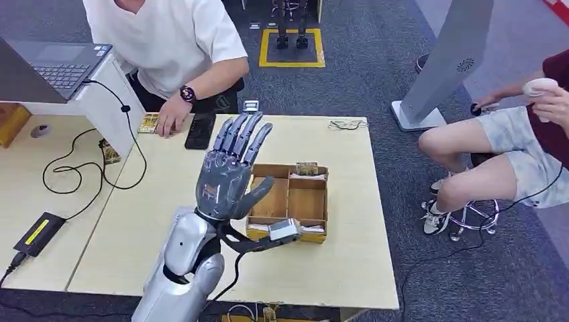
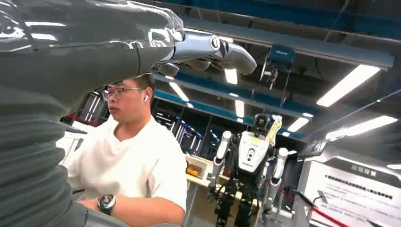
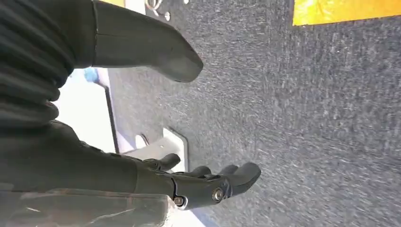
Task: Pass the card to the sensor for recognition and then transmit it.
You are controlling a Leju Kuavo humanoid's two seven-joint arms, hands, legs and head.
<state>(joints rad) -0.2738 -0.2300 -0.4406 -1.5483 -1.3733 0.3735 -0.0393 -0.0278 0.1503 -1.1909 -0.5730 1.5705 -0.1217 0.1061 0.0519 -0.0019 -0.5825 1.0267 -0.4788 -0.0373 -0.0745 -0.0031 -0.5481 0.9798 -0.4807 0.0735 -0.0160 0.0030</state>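
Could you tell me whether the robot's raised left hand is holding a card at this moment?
No, the left hand is lifted above the pale wooden table with its dark fingers spread apart and nothing between them.

table (image 1: pixel 349 261) looks like pale matt wood laminate, the divided box (image 1: pixel 306 199) is raw brown wood. left hand (image 1: pixel 225 176) is glossy grey plastic, arm (image 1: pixel 182 265) shiny silver metal. floor's (image 1: pixel 376 74) rough grey carpet.
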